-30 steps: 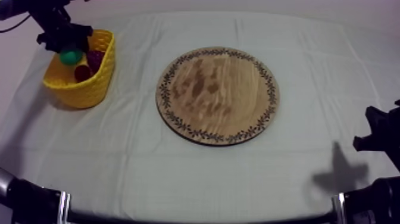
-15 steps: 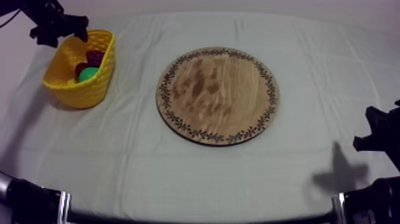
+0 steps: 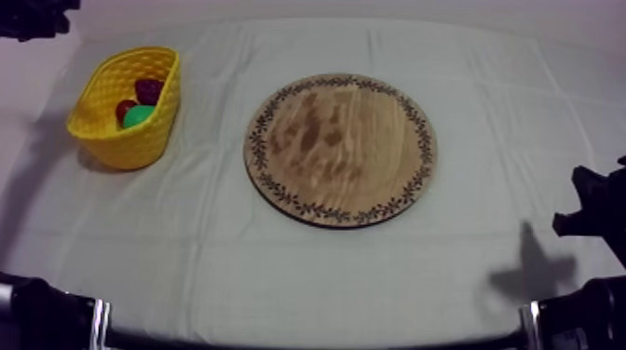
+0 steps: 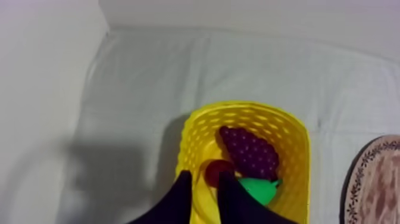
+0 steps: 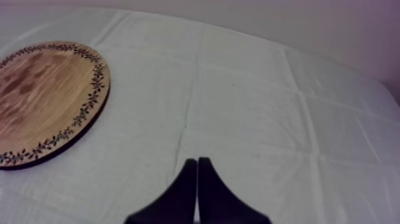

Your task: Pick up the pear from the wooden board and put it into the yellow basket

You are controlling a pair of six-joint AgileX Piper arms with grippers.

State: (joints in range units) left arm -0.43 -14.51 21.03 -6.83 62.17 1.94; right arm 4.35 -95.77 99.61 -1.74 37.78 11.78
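Observation:
The green pear (image 3: pixel 140 115) lies in the yellow basket (image 3: pixel 112 149) at the table's left, beside a bunch of grapes (image 3: pixel 149 89) and a small red fruit (image 3: pixel 124 109). The round wooden board (image 3: pixel 340 149) at the middle is bare. My left gripper (image 3: pixel 37 17) hangs above and behind the basket, at the far left corner. In the left wrist view its fingers (image 4: pixel 205 177) stand a narrow gap apart, holding nothing, over the basket (image 4: pixel 297 137), where the pear (image 4: pixel 257 188) rests. My right gripper (image 5: pixel 197 161) is shut on nothing, low at the right edge (image 3: pixel 582 209).
The grapes (image 4: pixel 250 152) and the red fruit (image 4: pixel 218 171) take up the basket's far part. The board's rim (image 4: pixel 375 179) lies to the basket's right. From the right wrist, the board (image 5: pixel 41 95) lies off to the left, with bare cloth ahead.
My left gripper let the pear drop into the basket, then rose and drew back toward the far left corner while its fingers narrowed. The right arm has not moved.

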